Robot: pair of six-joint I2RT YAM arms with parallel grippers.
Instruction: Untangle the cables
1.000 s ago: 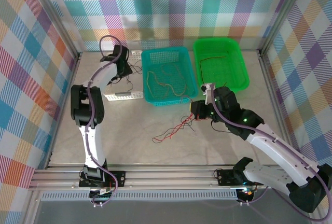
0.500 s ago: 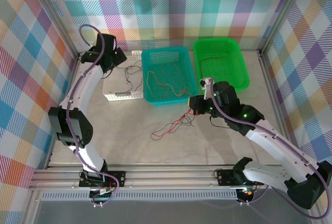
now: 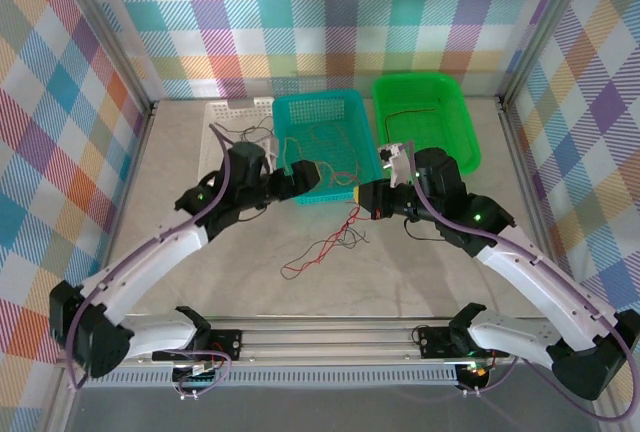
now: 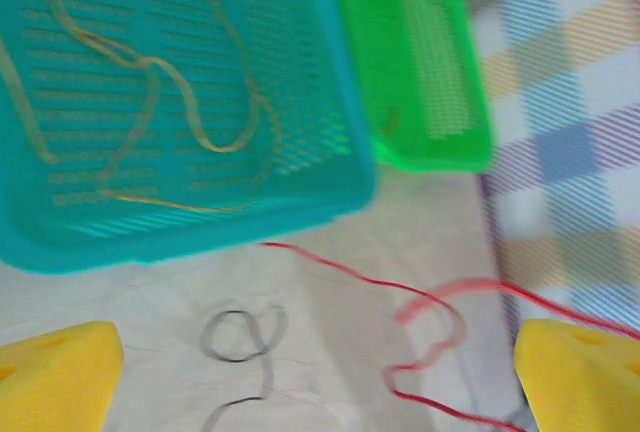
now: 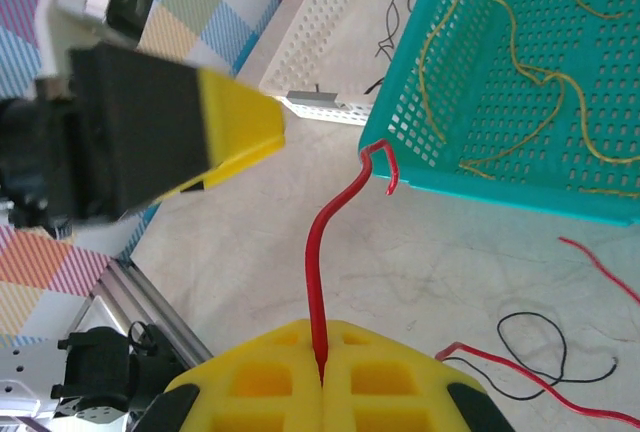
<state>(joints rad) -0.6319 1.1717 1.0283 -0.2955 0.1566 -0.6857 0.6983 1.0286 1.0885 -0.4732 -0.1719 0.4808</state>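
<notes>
Sprawling cables (image 3: pixel 330 244) | red, black, thin, looped | red one (image 5: pixel 314 282) between right fingers (image 5: pixel 260 377)

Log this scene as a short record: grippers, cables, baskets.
left gripper: open, over the table beside the teal basket
right gripper: shut on a red cable
red cable: runs up from the fingers, hooked end by the teal basket's corner
teal basket: yellow cables inside
green basket: one brown cable inside
table: loose cables, red and black
</notes>
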